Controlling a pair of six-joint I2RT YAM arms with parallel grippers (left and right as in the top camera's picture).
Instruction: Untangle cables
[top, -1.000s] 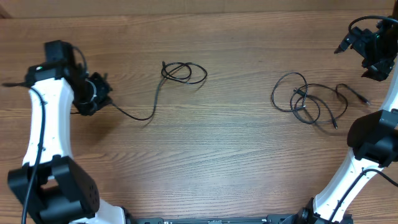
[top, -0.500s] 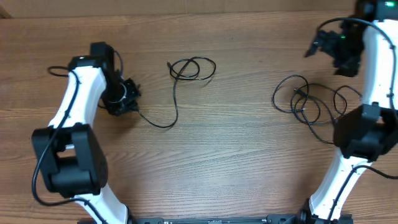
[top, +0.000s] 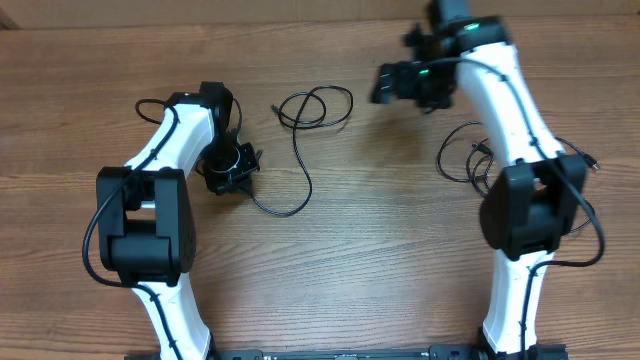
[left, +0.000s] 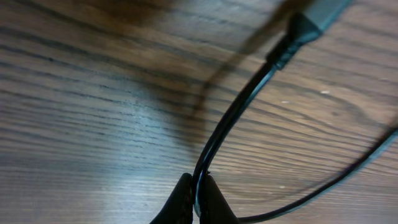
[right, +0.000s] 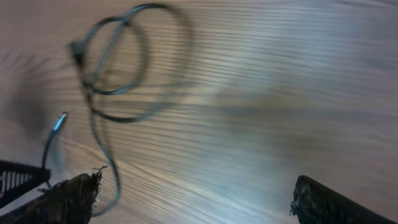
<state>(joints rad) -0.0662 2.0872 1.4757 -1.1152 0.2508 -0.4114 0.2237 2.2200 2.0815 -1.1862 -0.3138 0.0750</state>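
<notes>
Black cables (left: 229, 118); brown wood-grain table (top: 380, 250); white-and-black arms (top: 168, 152).

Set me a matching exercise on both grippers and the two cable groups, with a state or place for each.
Things:
1. left gripper
2. right gripper
3. looped cable
4. tangled cables

States or places:
A. partly hidden behind the right arm
B. shut on the looped cable's tail
C. open, holding nothing
D. loops lying between the two grippers

Pairs: 1-B, 2-C, 3-D, 4-A
</notes>
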